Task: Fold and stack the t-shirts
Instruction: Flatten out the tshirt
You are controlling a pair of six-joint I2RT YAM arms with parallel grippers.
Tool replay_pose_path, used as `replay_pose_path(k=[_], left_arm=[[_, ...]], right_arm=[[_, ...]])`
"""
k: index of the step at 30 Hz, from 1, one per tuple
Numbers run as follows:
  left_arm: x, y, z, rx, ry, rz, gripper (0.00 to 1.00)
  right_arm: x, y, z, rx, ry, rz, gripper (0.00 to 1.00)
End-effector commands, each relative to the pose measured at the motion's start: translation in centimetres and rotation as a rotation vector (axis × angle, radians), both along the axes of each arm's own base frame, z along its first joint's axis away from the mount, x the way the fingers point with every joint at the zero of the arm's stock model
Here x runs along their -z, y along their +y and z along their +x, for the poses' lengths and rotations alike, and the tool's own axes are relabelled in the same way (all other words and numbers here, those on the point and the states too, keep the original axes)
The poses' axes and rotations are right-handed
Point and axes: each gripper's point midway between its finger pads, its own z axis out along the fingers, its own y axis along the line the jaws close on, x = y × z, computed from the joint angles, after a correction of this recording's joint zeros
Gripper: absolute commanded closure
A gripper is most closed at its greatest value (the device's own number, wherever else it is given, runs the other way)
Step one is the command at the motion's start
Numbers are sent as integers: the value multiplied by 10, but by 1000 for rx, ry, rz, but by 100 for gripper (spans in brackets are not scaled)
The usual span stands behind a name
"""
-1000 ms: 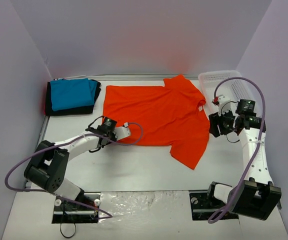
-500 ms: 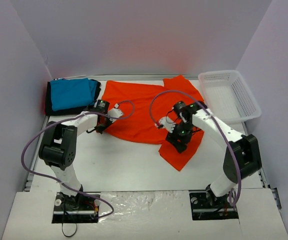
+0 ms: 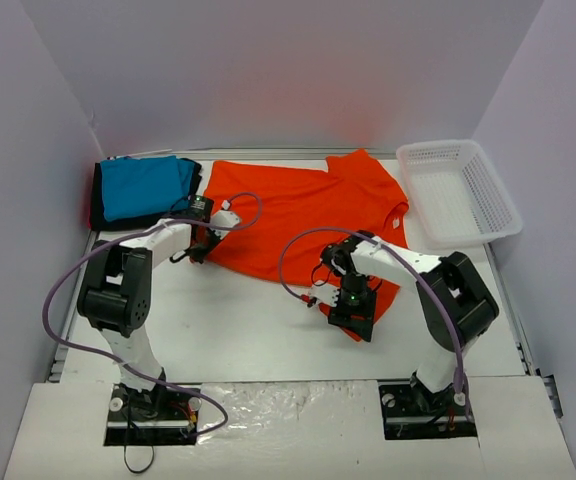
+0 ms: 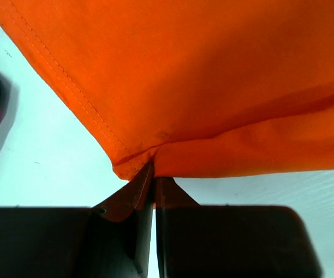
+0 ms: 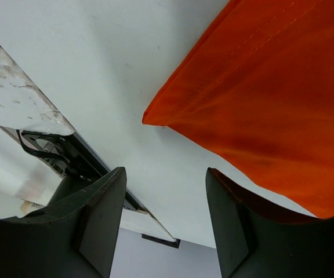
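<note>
The orange-red t-shirt (image 3: 303, 215) lies spread on the white table, somewhat bunched. My left gripper (image 3: 200, 248) is shut on the shirt's near-left hem corner (image 4: 138, 165). My right gripper (image 3: 353, 312) is open just above the shirt's near-right sleeve tip (image 5: 155, 119); one finger overlaps the cloth edge, and nothing is between the jaws. The turquoise-blue folded shirt (image 3: 143, 185) lies on the black folded shirt (image 3: 148, 217) at the back left.
A white mesh basket (image 3: 458, 190) stands at the back right. Pale walls close in the table on three sides. The arm bases sit on the near edge (image 3: 288, 410).
My left gripper pulled the shirt's left corner back toward the folded stack. My right arm swung in from beside the basket to the sleeve tip at the near right. The shirt bunched narrower.
</note>
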Motion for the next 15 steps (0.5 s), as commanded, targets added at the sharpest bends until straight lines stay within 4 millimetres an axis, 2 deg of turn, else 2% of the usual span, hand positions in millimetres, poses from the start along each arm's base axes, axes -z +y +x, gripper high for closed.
replay_pose_path(k=[1, 7, 15], left_arm=[[-10, 6, 5, -36, -29, -10, 98], [-5, 15, 3, -55, -20, -6, 98], [-1, 11, 2, -48, -9, -35, 98]], right_arm=[[4, -14, -6, -47, 38, -78, 47], [11, 2, -7, -80, 51, -67, 46], [25, 26, -5, -91, 22, -79, 46]])
